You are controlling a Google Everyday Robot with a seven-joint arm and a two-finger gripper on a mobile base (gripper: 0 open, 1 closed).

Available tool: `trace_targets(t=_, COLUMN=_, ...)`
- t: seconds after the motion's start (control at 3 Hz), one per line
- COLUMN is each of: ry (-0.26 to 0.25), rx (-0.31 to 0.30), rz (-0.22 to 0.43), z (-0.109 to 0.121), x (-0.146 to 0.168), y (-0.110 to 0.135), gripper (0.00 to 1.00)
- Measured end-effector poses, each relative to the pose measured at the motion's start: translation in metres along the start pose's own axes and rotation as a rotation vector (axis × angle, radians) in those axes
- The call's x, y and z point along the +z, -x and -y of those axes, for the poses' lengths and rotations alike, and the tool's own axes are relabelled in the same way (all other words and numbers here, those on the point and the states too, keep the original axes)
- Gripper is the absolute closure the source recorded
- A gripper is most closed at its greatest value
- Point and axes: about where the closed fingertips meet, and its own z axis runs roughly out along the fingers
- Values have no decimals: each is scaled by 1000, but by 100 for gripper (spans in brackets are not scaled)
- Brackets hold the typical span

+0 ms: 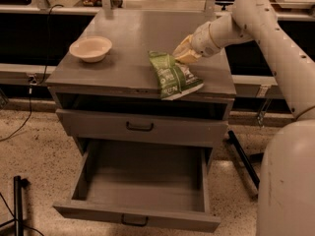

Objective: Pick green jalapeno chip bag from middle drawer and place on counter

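Lying toward 4 o'clock on the grey desk [125,38], the green jalapeno chip bag [173,76] reaches the front lip, with the robot's hand [185,53] at the bag's 1 o'clock corner. Whether that hand is clamped or apart cannot be told. A pale bowl [90,49] sits at 10 o'clock; the middle drawer [142,181] below stands pulled open.

No readable txt; print on green jalapeno chip bag [174,77] illegible; tool [186,53] at bag's top-right edge.
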Motion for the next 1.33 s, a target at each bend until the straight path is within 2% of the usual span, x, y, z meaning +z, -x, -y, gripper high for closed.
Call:
trace_targets(t=0.33, ry=13, rx=23, rz=-11, z=0, x=6, y=-5, gripper=13)
trace_targets(t=0.67, ry=13, rx=30, rz=-15, z=1, x=2, y=-6, gripper=0)
trace_targets(t=1.0, ry=3, rx=32, rz=-19, z=3, x=-6, y=-5, gripper=0)
trace_targets(t=1.33, ry=-1, rx=28, rz=-28, z=3, x=-14, y=-3, gripper=17)
